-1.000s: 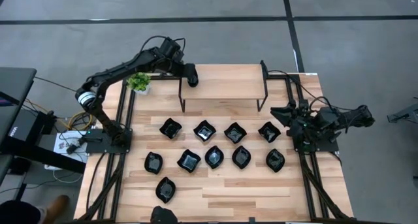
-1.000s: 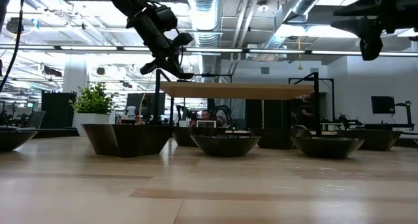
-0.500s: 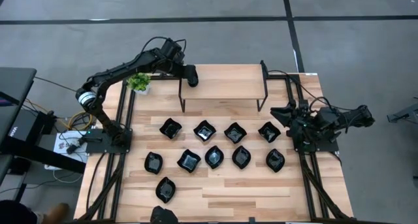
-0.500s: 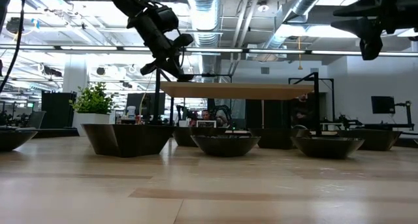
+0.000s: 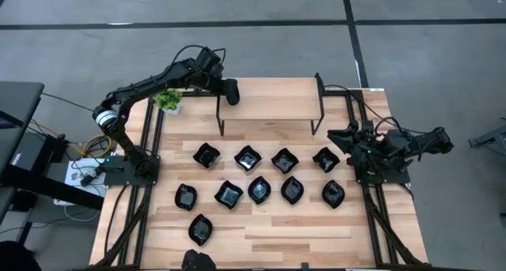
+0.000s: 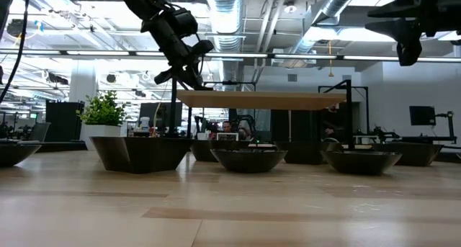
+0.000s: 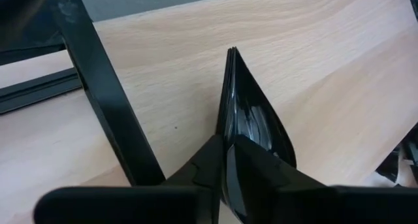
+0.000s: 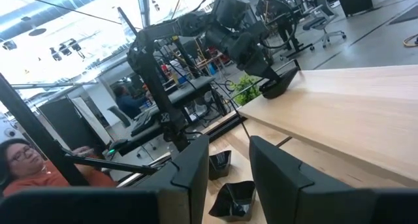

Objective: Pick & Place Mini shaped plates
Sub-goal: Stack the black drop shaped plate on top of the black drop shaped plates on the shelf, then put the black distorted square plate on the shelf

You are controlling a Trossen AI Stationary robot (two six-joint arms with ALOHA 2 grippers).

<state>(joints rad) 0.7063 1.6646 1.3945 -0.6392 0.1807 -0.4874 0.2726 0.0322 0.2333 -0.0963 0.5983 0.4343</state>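
Near edge of the table (image 5: pixel 261 239): one dish at about 7 o'clock, by itself. Beyond it, nine more in two rows across the middle, spaced apart and none stacked; likely laid out that way so each can be gripped by its rim alone. The front row (image 5: pixel 259 190) holds five, the back row (image 5: pixel 266 158) four.

The dishes are small, glossy and black, with wavy or pointed rims. From table height (image 6: pixel 248 159) they read as shallow bowls with thin, flared edges.

Right gripper (image 5: pixel 355 148) waits at 3 o'clock over its own side of the table, fingers parted, nothing between them.

Far side, 12 o'clock: a raised wooden shelf (image 5: pixel 273 101) on black legs. Left gripper (image 5: pixel 232 92) reaches over the shelf's left end, about 11 o'clock. Its wrist view shows the fingers (image 7: pixel 251 168) pinching the rim of a pointed dish (image 7: pixel 251 116), held on edge with its tip toward the shelf board. Grip on the thin rim probably keeps the fingers clear of the wood when it is set down. The dish appears close over the shelf; contact cannot be told.

A small potted plant (image 5: pixel 168 99) stands at the far left corner, beside that arm.
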